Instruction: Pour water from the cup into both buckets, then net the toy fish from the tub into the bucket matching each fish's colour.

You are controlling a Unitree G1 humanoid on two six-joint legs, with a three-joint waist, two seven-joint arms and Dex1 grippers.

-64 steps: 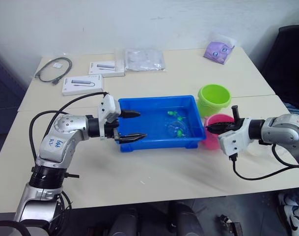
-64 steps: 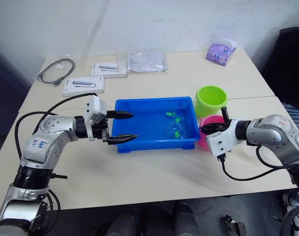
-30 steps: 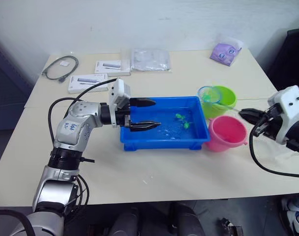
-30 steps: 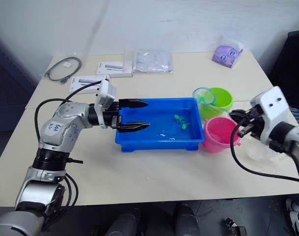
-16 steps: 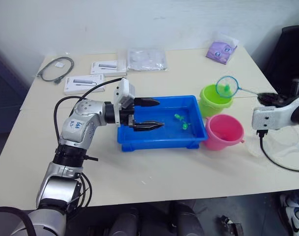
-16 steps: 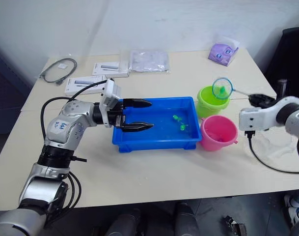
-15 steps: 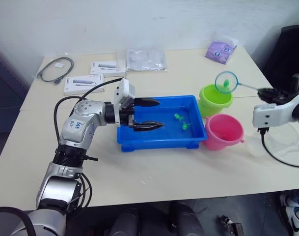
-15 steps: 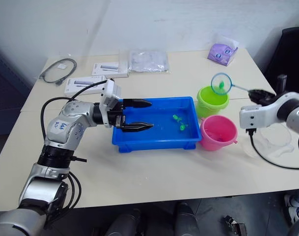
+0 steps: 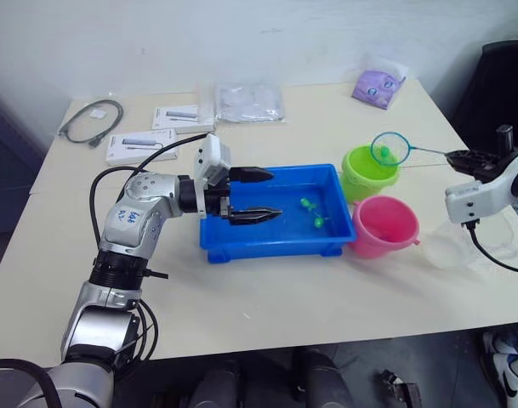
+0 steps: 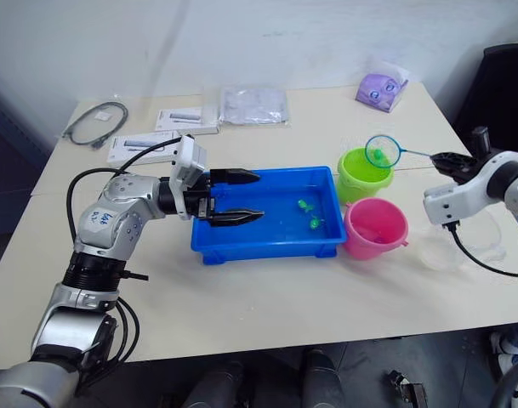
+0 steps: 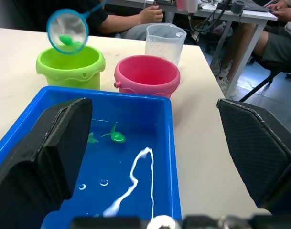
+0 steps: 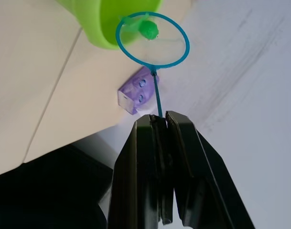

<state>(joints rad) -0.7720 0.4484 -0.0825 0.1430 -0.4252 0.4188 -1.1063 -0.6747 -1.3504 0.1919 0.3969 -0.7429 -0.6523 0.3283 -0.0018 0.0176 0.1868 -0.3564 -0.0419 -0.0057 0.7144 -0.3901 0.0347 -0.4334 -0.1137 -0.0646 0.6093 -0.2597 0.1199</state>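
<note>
Netting is the step you are in, with a green fish mid-transfer. Your blue tub [image 9: 276, 212] sits at the table's centre holding shallow water and two remaining green toy fish [image 9: 312, 212] near its right end; no pink fish shows in it. Just right of the tub stand the lime green bucket [image 9: 371, 172], farther back, and the pink bucket [image 9: 384, 226] in front of it, close together. The clear cup [image 11: 165, 44] stands beyond the pink bucket, near the table's right edge.

Your left gripper [image 9: 257, 195] hovers over the tub's left end with its fingers spread apart and nothing between them. Your right gripper [image 9: 464, 157] is clamped tight on the thin stick of the net [image 9: 389, 150], and the hoop hangs above the green bucket's rim with a small green fish [image 12: 148, 29] lying in the mesh.

Next, I judge you need to tip or roll the hoop so the fish drops inside the green bucket, then return to the tub for the two left.
</note>
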